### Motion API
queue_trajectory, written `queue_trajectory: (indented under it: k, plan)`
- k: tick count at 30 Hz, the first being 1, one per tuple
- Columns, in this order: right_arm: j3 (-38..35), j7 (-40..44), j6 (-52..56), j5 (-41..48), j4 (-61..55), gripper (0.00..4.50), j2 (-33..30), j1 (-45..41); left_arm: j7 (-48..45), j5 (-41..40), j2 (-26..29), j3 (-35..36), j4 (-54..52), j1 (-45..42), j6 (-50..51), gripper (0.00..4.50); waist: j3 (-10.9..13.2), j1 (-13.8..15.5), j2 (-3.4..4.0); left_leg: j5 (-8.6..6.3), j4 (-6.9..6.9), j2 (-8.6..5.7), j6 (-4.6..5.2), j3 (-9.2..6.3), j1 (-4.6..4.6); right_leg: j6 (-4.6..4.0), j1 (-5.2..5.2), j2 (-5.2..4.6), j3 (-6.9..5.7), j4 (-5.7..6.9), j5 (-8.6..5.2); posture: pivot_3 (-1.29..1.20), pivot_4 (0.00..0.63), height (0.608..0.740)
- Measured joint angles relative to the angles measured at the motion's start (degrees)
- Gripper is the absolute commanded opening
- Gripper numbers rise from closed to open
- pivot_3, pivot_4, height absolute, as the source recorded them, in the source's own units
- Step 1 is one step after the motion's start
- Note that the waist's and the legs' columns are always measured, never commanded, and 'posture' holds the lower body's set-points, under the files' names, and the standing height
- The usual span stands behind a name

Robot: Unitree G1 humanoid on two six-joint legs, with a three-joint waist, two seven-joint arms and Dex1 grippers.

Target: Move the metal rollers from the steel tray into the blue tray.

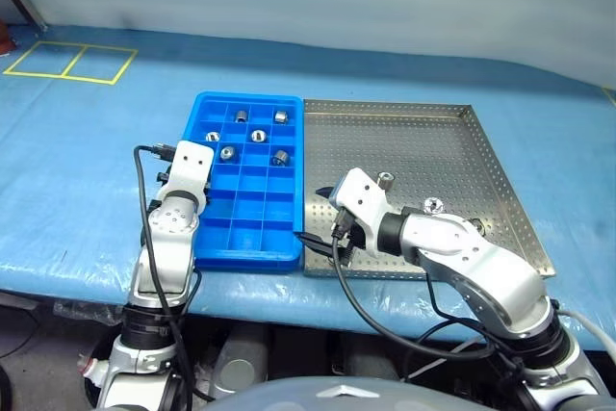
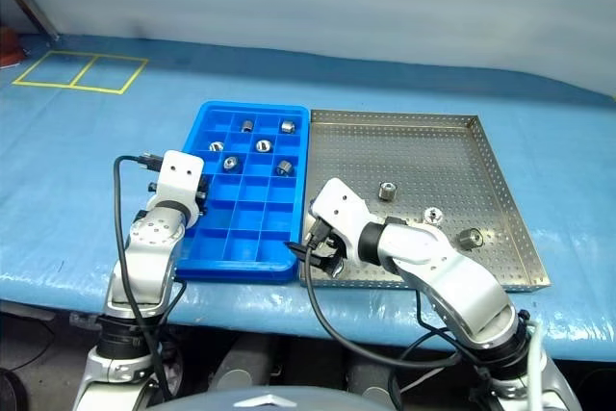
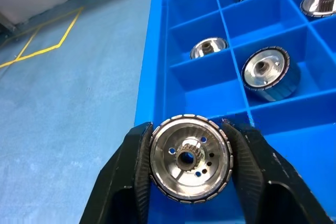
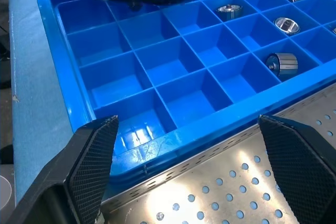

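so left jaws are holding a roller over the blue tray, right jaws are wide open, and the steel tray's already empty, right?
Not empty. The head views show four metal rollers left on the steel tray. The rest holds: in the left wrist view the left gripper clamps a roller at the edge of the blue tray, and the right gripper is wide open.

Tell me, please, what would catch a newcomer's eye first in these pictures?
The bright blue tray, its grid already holding several metal rollers, lies against the left side of the steel tray. The left gripper grips a roller over the blue tray's left edge. The right gripper hangs open where the two trays meet.
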Motion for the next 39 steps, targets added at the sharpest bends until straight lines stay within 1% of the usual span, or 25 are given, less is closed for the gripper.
queue_trajectory:
  k: [3, 5, 7, 9, 11, 13, 16, 19, 21, 26, 30, 33, 39]
  plan:
    - [-0.3, -0.4, 0.0, 0.0, -0.3, 4.5, 0.1, 1.2, -1.2, -1.7, -0.9, 0.5, 0.0, -0.1, -1.6, 4.46, 0.0, 0.1, 0.0, 0.0, 0.01, -0.02, 0.0, -0.02, -0.04, -0.01, -0.01, -0.05, -0.05, -0.01, 0.0, 0.19, 0.15, 0.74]
    - [-0.9, -0.9, 0.1, 0.0, -0.7, 4.5, 0.1, 1.8, -3.1, -4.0, -1.6, 0.1, 0.0, -0.5, -4.8, 4.49, 0.0, 0.0, -0.01, 0.0, 0.01, -0.06, 0.0, 0.02, -0.04, -0.01, -0.01, -0.13, -0.05, -0.04, 0.0, 0.19, 0.15, 0.74]
    - [-3.4, -1.7, 0.6, 0.1, -2.7, 4.5, -0.5, 4.2, -7.0, -9.5, -3.8, 1.2, -0.1, -2.7, -7.1, 4.49, 0.0, 0.1, -0.02, -0.01, 0.02, -0.1, 0.02, -0.02, -0.11, -0.02, -0.02, -0.22, -0.13, -0.06, 0.0, 0.15, 0.15, 0.74]
    - [-6.6, -2.5, 1.2, 0.2, -4.9, 4.5, -1.2, 7.1, -11.4, -14.3, -4.1, 1.3, -0.1, -5.7, -7.7, 4.49, 0.0, -0.1, -0.02, -0.01, 0.02, -0.14, 0.04, -0.01, -0.13, -0.02, -0.02, -0.25, -0.14, -0.08, 0.01, 0.12, 0.15, 0.74]
    - [-9.8, -3.4, 2.3, 0.3, -6.9, 4.5, -2.3, 10.1, -16.4, -18.2, -2.9, 1.1, 0.0, -8.8, -7.8, 4.49, 0.0, -0.7, -0.01, -0.02, -0.01, -0.15, 0.06, 0.01, -0.11, -0.02, -0.02, -0.23, -0.12, -0.09, 0.0, 0.09, 0.15, 0.74]
    - [-13.2, -4.3, 3.3, 0.4, -8.9, 4.5, -2.7, 14.0, -21.6, -21.4, -1.1, -0.6, 1.7, -12.1, -7.6, 4.49, 0.0, -1.4, -0.01, -0.02, -0.02, -0.15, 0.06, 0.0, -0.11, -0.03, -0.01, -0.18, -0.12, -0.08, -0.02, 0.08, 0.15, 0.74]
    - [-17.8, -5.6, 4.8, 0.6, -12.2, 4.5, -3.0, 20.3, -28.9, -23.8, 1.4, -4.9, 6.5, -16.5, -7.1, 4.49, 0.0, -2.1, -0.01, -0.02, -0.01, -0.22, 0.06, 0.0, -0.09, -0.03, 0.01, -0.1, -0.1, -0.06, -0.04, 0.03, 0.15, 0.74]
    - [-21.7, -7.5, 6.3, 0.2, -14.4, 4.5, -2.7, 25.2, -34.2, -25.2, 1.9, -8.7, 11.8, -20.0, -6.8, 4.49, 0.0, -3.2, 0.0, -0.02, 0.04, -0.25, 0.07, 0.0, -0.05, 0.01, 0.04, -0.1, -0.08, -0.07, -0.04, 0.01, 0.15, 0.74]
    - [-25.7, -9.4, 7.0, -0.4, -16.2, 4.5, -0.9, 29.4, -37.5, -25.1, 0.3, -13.2, 17.6, -23.6, -7.8, 4.49, 0.0, -3.6, 0.0, -0.01, 0.09, -0.26, 0.08, 0.01, -0.07, 0.04, 0.04, -0.1, -0.06, -0.05, -0.03, -0.02, 0.15, 0.74]
    - [-29.9, -13.0, 6.3, -0.2, -16.9, 4.5, 0.9, 36.1, -43.2, -22.5, -2.9, -21.8, 26.7, -28.4, -15.3, 4.49, 0.0, -5.2, 0.02, -0.02, 0.02, -0.21, 0.08, 0.12, -0.04, 0.04, -0.02, -0.09, 0.09, -0.06, -0.03, -0.07, 0.15, 0.74]
    - [-29.8, -16.9, 3.1, 1.2, -17.0, 4.5, 1.9, 40.7, -45.4, -18.8, -6.2, -27.7, 33.7, -30.1, -22.6, 4.49, 0.0, -6.4, 0.05, -0.02, -0.02, -0.11, 0.08, 0.11, -0.03, 0.03, -0.03, -0.04, 0.1, -0.05, -0.04, -0.12, 0.15, 0.74]
    - [-28.1, -20.4, 0.7, 1.9, -17.0, 4.5, 2.4, 43.5, -46.3, -15.4, -8.3, -31.6, 39.2, -30.6, -28.6, 4.49, 0.0, -7.4, 0.05, -0.03, -0.01, -0.08, 0.08, 0.2, -0.01, 0.04, -0.05, -0.05, 0.19, -0.05, -0.03, -0.16, 0.15, 0.74]
    - [-25.7, -25.6, -3.8, 3.8, -17.0, 4.5, 2.1, 46.8, -46.8, -11.2, -10.6, -33.5, 45.7, -31.1, -35.1, 4.49, 0.0, -8.5, 0.07, -0.03, -0.02, -0.04, 0.09, 0.27, 0.01, 0.05, -0.08, -0.05, 0.23, -0.05, -0.03, -0.19, 0.15, 0.74]
